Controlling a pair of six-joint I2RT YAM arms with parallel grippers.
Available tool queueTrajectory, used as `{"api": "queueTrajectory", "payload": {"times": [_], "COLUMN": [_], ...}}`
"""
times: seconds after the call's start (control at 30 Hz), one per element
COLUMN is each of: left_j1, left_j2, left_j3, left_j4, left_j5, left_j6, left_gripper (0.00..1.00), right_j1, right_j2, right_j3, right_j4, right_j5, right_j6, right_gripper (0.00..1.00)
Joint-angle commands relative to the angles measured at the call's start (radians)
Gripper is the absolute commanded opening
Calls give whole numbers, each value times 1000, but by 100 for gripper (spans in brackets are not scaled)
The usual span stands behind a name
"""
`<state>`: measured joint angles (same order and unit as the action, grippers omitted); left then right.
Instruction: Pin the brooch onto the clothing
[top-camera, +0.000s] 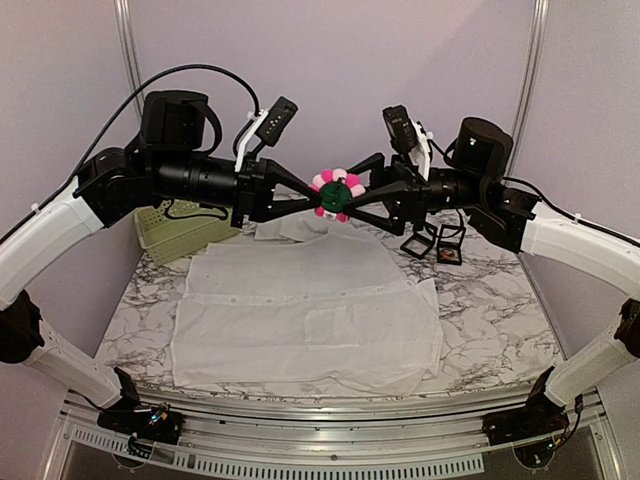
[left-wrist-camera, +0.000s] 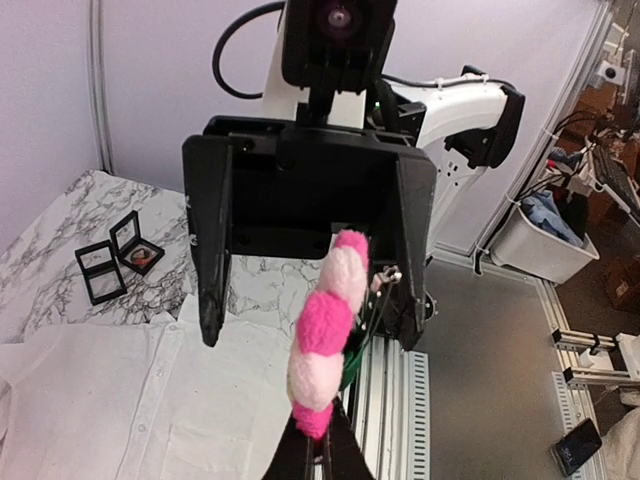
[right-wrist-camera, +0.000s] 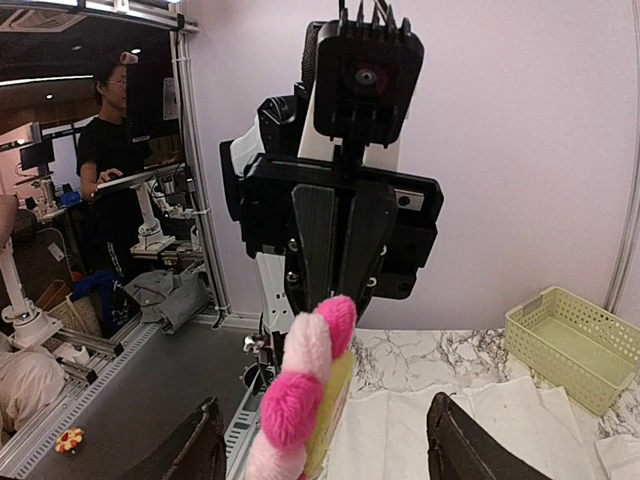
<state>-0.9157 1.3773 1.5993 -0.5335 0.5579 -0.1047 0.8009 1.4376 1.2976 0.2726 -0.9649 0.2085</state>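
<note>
Above table (top-camera: 490, 320), our left pincer (top-camera: 312, 196) clamped on brooch (top-camera: 335, 193); right pincer (top-camera: 352, 197) spread wide, straddling it. Shirt (top-camera: 300, 310) lies flat on table below, well apart. We judge brooch picked up, nothing pinned; lowering and fastening remain.

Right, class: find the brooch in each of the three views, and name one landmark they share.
Top external: brooch upper centre, above the shirt.
Left wrist: brooch lower centre, edge-on.
Right wrist: brooch bottom edge, left of centre.
Shared landmark: the white shirt, seen in all three.
</note>
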Motion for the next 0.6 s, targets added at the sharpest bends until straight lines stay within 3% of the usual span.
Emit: {"api": "queueTrajectory", "payload": {"times": [0.0, 0.27, 0.57], "left_j1": [-20, -43, -55], "left_j2": [15, 21, 26], "left_j3": [21, 38, 48], "left_j4": [-27, -49, -62], "left_j5": [-24, -44, -50], "left_j6": [39, 70, 86], "left_gripper": [0, 0, 0], "right_j1": [18, 27, 28], "right_j2": [4, 14, 26], "right_j3": [22, 29, 29], "right_j4": [8, 19, 12], "right_j5": [-20, 0, 7], "right_j6": [-19, -16, -17], "right_gripper": [68, 48, 33]}}
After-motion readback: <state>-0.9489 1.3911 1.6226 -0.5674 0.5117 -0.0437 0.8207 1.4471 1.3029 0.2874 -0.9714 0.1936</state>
